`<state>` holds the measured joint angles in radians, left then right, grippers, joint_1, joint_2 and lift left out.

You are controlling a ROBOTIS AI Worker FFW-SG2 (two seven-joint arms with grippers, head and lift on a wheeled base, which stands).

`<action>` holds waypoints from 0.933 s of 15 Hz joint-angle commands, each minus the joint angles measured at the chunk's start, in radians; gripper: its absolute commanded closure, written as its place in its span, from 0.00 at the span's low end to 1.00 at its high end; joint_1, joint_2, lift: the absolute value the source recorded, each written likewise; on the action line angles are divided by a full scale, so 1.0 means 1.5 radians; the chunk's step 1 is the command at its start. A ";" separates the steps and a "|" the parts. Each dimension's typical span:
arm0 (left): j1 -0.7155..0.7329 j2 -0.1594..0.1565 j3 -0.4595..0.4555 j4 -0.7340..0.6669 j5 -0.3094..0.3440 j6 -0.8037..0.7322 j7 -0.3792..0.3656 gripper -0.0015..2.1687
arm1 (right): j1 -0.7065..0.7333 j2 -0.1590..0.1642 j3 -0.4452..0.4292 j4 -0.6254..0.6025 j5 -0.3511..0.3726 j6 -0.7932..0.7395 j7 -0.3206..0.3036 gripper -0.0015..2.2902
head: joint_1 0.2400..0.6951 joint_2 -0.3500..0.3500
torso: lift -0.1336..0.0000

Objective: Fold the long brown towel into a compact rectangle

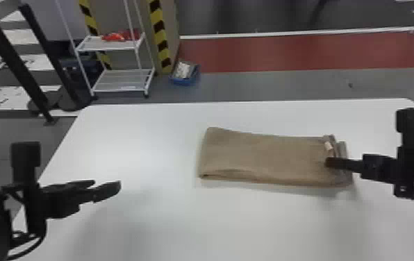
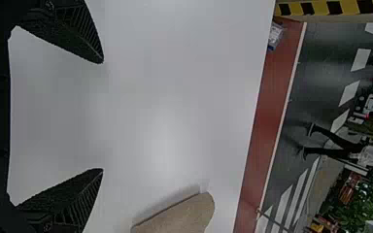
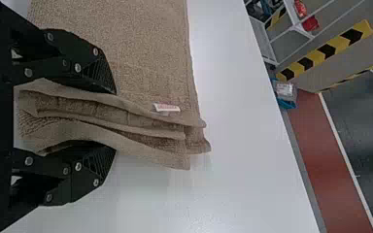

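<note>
Head view: your brown towel [image 1: 268,156] lies flat and already layered on the counter [image 1: 168,225], right of its middle, long axis running side to side, smooth fold to the left, loose layered ends and a pale label [image 1: 328,145] to the right. Your right pincer [image 1: 332,162] comes in along that axis at the layered end, so the right arm is clearly the nearer. Your left pincer [image 1: 107,184] hangs off the other end, well apart, the towel lying to its right and a little farther out. Beyond the counter, note a white rack [image 1: 112,44], a blue bin [image 1: 183,82] and a red floor strip [image 1: 286,52]. Left wrist view: you have this pincer wide and empty over bare counter; the smooth corner lies off to one side, near but apart. Right wrist view: pincer part-way wide, fingers on either side of the stacked end, layers loose and slightly gaping between them. My read: long folds done, the crosswise one remains. You would want all layers caught, then lifted and carried left along the axis; a shallow bite could let one slip and skew the rectangle.
</note>
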<state>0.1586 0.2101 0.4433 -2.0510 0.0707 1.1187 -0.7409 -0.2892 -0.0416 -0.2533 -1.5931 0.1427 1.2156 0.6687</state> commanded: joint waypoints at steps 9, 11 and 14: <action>0.000 0.001 0.003 0.001 0.000 -0.004 0.000 0.04 | 0.050 -0.003 -0.087 -0.127 -0.077 0.063 0.023 0.57 | 1.00 0.66 | 0.08; -0.001 0.001 0.004 0.000 0.000 -0.004 0.000 0.04 | 0.057 -0.014 -0.132 -0.152 -0.101 0.087 0.029 0.57 | 1.00 0.65 | 0.08; -0.001 0.001 0.007 0.000 0.001 -0.004 0.000 0.04 | 0.054 -0.045 -0.201 -0.185 -0.147 0.132 0.031 0.57 | 1.00 0.58 | 0.08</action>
<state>0.1564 0.2117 0.4515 -2.0509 0.0718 1.1130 -0.7409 -0.2027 -0.0901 -0.5094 -1.8453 -0.0478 1.3817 0.7147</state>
